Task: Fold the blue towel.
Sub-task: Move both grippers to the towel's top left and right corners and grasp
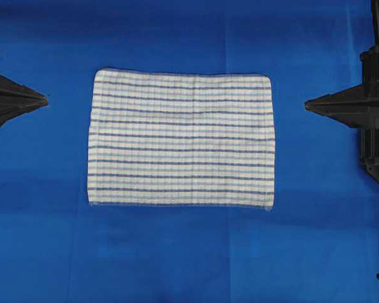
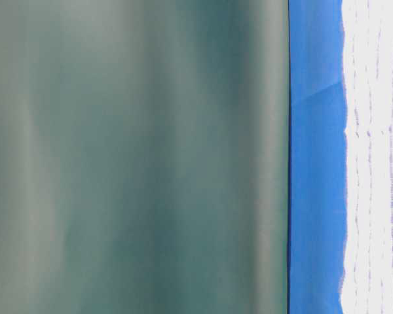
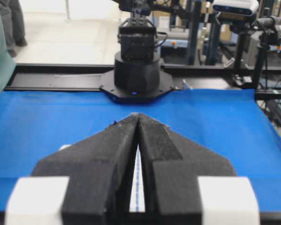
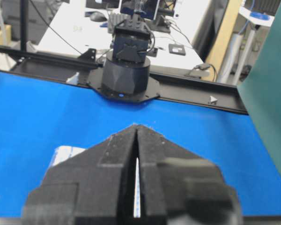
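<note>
The blue towel [image 1: 181,139], white with thin blue stripes, lies spread flat in the middle of the blue sheet. Its edge shows at the right of the table-level view [image 2: 374,157]. My left gripper [image 1: 45,97] hovers left of the towel, shut, tips together, holding nothing. My right gripper [image 1: 307,105] sits right of the towel, also shut and empty. In the left wrist view the closed fingers [image 3: 112,154] hide most of the towel; a sliver of the towel [image 3: 137,187] shows through the slit. The right wrist view shows the same, with a towel corner [image 4: 65,152] beside the gripper [image 4: 136,126].
The blue sheet [image 1: 189,252] covers the whole table. Each wrist view faces the opposite arm's black base [image 3: 136,70] [image 4: 126,70] at the far table edge. A green curtain [image 2: 137,157] fills most of the table-level view.
</note>
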{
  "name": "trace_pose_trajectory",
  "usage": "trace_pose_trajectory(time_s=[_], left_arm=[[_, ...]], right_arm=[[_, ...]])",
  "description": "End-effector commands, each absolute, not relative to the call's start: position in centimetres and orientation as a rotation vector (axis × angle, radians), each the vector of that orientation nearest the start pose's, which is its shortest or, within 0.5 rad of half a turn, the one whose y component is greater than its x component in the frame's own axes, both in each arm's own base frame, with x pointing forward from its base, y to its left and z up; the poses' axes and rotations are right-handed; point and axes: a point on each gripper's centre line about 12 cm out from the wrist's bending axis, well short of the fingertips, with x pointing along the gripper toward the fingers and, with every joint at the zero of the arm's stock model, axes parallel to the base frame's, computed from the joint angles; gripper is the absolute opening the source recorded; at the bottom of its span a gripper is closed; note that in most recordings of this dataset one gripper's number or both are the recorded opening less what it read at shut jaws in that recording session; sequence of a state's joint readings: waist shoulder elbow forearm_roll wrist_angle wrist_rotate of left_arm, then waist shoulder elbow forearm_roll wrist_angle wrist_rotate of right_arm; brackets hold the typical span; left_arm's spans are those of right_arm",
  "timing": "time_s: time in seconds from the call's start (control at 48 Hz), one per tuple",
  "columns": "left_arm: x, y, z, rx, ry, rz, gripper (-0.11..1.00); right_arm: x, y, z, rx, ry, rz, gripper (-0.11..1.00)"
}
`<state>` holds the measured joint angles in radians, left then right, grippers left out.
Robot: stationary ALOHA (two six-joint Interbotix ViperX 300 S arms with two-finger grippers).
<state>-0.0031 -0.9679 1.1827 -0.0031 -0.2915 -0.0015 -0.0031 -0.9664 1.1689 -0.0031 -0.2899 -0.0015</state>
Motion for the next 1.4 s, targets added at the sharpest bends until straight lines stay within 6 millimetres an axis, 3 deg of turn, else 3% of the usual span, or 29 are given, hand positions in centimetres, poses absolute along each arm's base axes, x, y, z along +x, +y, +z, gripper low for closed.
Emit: trace_pose_trajectory(time_s=[0.0, 0.271, 0.521, 0.584, 0.646, 0.771, 0.834, 0.897, 1.063, 1.376], left_arm=[[20.1, 0.1, 29.5, -0.04, -0.071, 0.011, 0.0], [20.6, 2.4, 28.3, -0.044, -0.009, 0.123, 0.0], [21.9, 6.2, 24.5, -0.065, 0.156, 0.284, 0.01], [22.4, 7.0, 23.4, -0.074, 0.202, 0.311, 0.03], [22.8, 7.7, 22.2, -0.084, 0.252, 0.336, 0.13], [23.5, 9.4, 19.5, -0.108, 0.346, 0.392, 0.49], [23.9, 10.0, 18.3, -0.116, 0.377, 0.406, 0.68], [24.2, 10.5, 17.2, -0.12, 0.403, 0.419, 0.78], [24.6, 11.9, 14.3, -0.133, 0.451, 0.46, 0.68], [24.7, 13.4, 10.4, -0.155, 0.508, 0.508, 0.68]], right_arm=[[20.2, -0.2, 30.0, 0.003, -0.092, -0.01, 0.0], [21.3, -2.7, 28.4, 0.035, 0.07, -0.13, 0.0], [22.1, -6.4, 25.4, 0.126, 0.186, -0.293, 0.03], [22.4, -7.3, 24.2, 0.149, 0.233, -0.329, 0.12], [22.8, -8.0, 23.0, 0.166, 0.278, -0.353, 0.29], [23.7, -8.9, 20.8, 0.188, 0.362, -0.38, 0.68], [24.1, -9.3, 19.5, 0.197, 0.398, -0.392, 0.79], [24.3, -9.6, 18.2, 0.207, 0.425, -0.402, 0.76], [24.5, -10.9, 15.4, 0.241, 0.482, -0.452, 0.71], [24.6, -12.1, 11.3, 0.29, 0.558, -0.513, 0.71]])
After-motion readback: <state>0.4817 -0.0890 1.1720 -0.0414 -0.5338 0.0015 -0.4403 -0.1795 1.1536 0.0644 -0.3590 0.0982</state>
